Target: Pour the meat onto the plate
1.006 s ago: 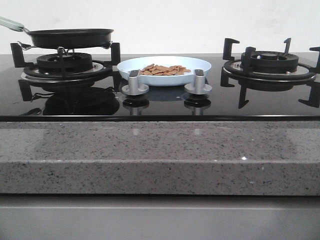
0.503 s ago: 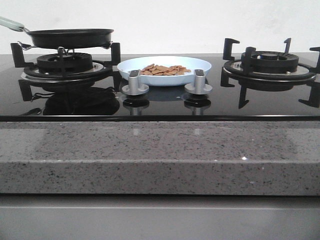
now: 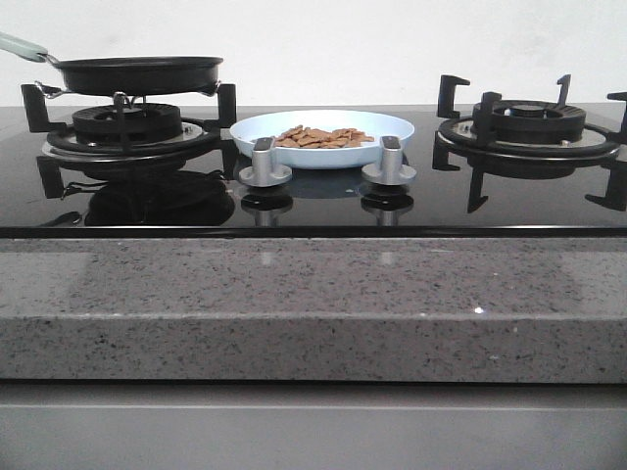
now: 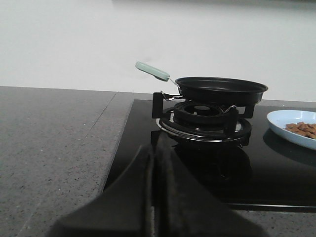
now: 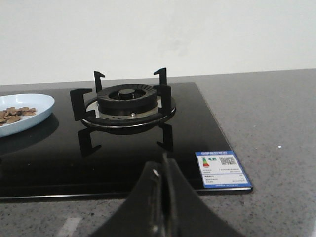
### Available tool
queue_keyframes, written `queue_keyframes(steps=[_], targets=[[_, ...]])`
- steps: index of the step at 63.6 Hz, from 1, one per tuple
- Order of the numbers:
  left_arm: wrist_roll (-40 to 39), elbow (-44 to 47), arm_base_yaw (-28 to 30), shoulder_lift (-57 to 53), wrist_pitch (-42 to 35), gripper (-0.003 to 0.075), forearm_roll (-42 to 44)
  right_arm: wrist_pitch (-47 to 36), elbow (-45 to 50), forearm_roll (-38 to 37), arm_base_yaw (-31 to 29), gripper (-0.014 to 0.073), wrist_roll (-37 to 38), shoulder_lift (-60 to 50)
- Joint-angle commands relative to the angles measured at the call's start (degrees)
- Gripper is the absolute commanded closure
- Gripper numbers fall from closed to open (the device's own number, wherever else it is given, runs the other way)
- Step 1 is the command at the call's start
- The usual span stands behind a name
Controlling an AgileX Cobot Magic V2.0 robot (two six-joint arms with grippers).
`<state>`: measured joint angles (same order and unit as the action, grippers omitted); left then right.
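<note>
The pale blue-white plate (image 3: 323, 137) sits on the black glass hob between the two burners, with the heap of orange-brown meat (image 3: 321, 136) lying in it. The plate also shows in the left wrist view (image 4: 291, 129) and the right wrist view (image 5: 22, 114). The black frying pan (image 3: 137, 73) with a pale green handle (image 3: 22, 45) rests level on the left burner; its inside is hidden. My left gripper (image 4: 154, 153) is shut and empty, back from the left burner. My right gripper (image 5: 163, 165) is shut and empty, back from the right burner. Neither gripper shows in the front view.
Two silver knobs (image 3: 265, 164) (image 3: 389, 163) stand in front of the plate. The right burner (image 3: 527, 125) has raised black pan supports. A blue and white sticker (image 5: 222, 170) lies at the hob's near right corner. A grey speckled counter (image 3: 313, 304) runs along the front.
</note>
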<state>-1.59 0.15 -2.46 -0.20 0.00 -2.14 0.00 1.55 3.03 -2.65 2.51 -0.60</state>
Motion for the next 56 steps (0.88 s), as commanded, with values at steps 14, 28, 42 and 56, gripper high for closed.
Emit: queue_keyframes(steps=[14,28,42,56], targets=[[-0.6,0.4,0.3,-1.0,-4.5,0.0741,-0.1,-6.5,-0.3,-3.0,-0.3,0.0662,0.6,-1.0],[-0.6,0.4,0.3,-1.0,-4.5,0.0741,-0.1,-6.6,-0.3,-3.5,-0.3,0.0662,0.9,-1.0],[-0.6,0.4,0.3,-1.0,-4.5,0.0741,-0.1,-6.6,-0.3,-3.5,-0.3,0.0662,0.9,-1.0],[-0.6,0.4,0.3,-1.0,-4.5,0.0741,-0.1,-6.6,-0.3,-3.5,-0.3,0.0662,0.9,-1.0]])
